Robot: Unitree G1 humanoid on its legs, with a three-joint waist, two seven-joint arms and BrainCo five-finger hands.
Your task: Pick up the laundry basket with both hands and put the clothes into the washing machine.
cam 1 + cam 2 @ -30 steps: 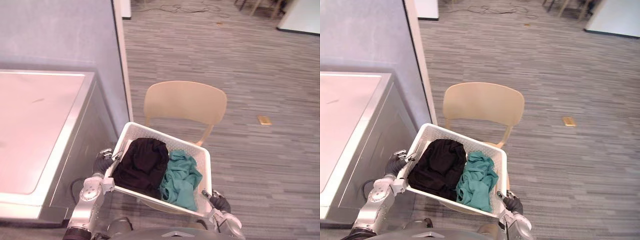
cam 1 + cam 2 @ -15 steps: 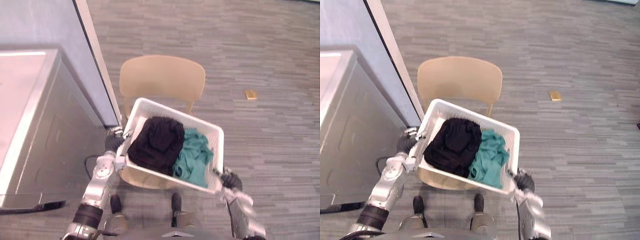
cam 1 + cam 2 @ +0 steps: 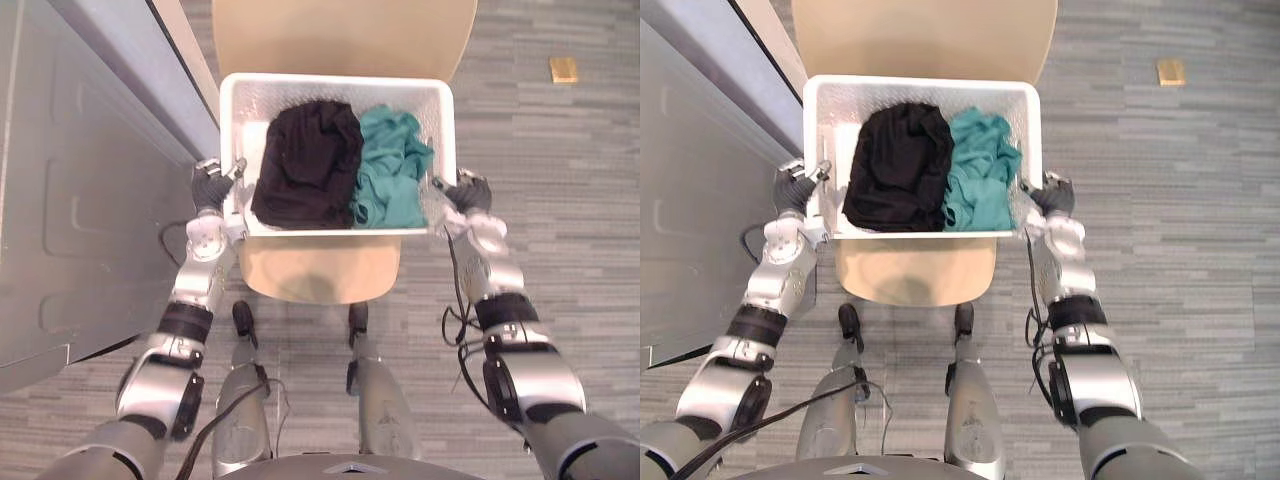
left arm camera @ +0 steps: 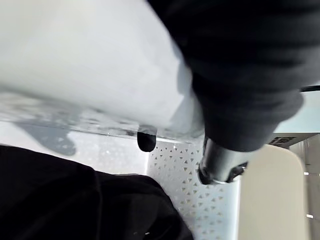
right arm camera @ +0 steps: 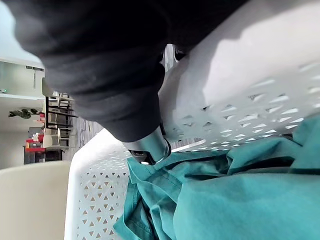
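Note:
I hold a white perforated laundry basket level in front of me, over a beige chair's seat. In it a black garment lies on the left side and a teal garment on the right. My left hand is shut on the basket's left rim and my right hand on its right rim. The left wrist view shows a finger hooked over the rim above the black garment. In the right wrist view a finger curls over the wall beside the teal garment.
The grey washing machine stands at my left, its side close to my left arm. A pale partition wall runs behind it. The chair's backrest rises just beyond the basket. A small tan object lies on the striped floor at far right.
The camera has tipped down towards my arms. The basket, tilted and skewed before, now sits level and square between both hands, which keep their hold on its rims.

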